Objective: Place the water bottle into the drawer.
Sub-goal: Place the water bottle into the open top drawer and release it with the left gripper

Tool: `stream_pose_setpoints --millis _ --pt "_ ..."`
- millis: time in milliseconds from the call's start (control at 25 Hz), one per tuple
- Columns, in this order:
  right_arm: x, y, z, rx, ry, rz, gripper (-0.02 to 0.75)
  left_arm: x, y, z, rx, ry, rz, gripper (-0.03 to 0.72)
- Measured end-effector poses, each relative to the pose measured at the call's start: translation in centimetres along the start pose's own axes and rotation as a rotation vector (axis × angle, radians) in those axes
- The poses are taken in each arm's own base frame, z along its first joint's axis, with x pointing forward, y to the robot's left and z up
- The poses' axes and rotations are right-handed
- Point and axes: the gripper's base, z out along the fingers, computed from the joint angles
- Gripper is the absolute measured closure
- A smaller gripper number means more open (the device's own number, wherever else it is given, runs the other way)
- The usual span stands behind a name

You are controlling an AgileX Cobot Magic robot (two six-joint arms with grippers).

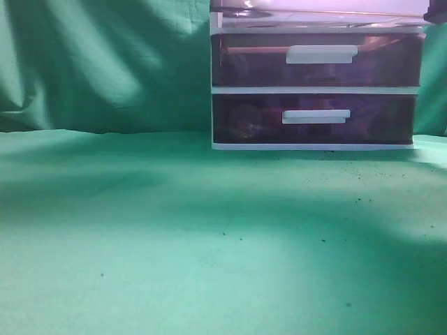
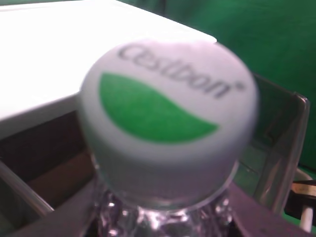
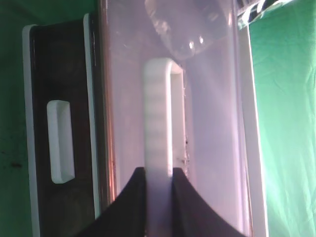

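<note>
The water bottle [image 2: 168, 113] fills the left wrist view: a white cap with a green mark on a clear neck. My left gripper [image 2: 163, 224] is shut on the bottle below the cap, its fingers mostly hidden. The bottle hangs over the open drawer [image 2: 284, 148], beside the cabinet's white top [image 2: 49, 59]. In the right wrist view my right gripper [image 3: 159, 197] is shut on the drawer's white bar handle [image 3: 157, 113], on its purple translucent front [image 3: 207, 98]. In the exterior view only the drawer's lower edge [image 1: 314, 14] shows at the top; just a dark gripper tip is visible at the top right corner there.
Two like drawers [image 1: 318, 63] [image 1: 314, 118] are closed below the top one. The cabinet stands at the back right of a green cloth table [image 1: 174, 244], with a green curtain [image 1: 105, 63] behind.
</note>
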Motion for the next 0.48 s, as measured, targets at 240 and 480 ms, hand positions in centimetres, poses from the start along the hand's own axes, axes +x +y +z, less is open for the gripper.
stream_pose_setpoints --millis 240,480 --pt "-0.05 0.01 0.0 0.0 -0.002 0.0 0.644 1.27 0.24 0.97 0.028 0.017 -0.044 0.251" --pt "-0.04 0.0 0.0 0.0 -0.001 0.0 0.644 0.35 0.11 1.03 0.048 -0.086 -0.191 0.044"
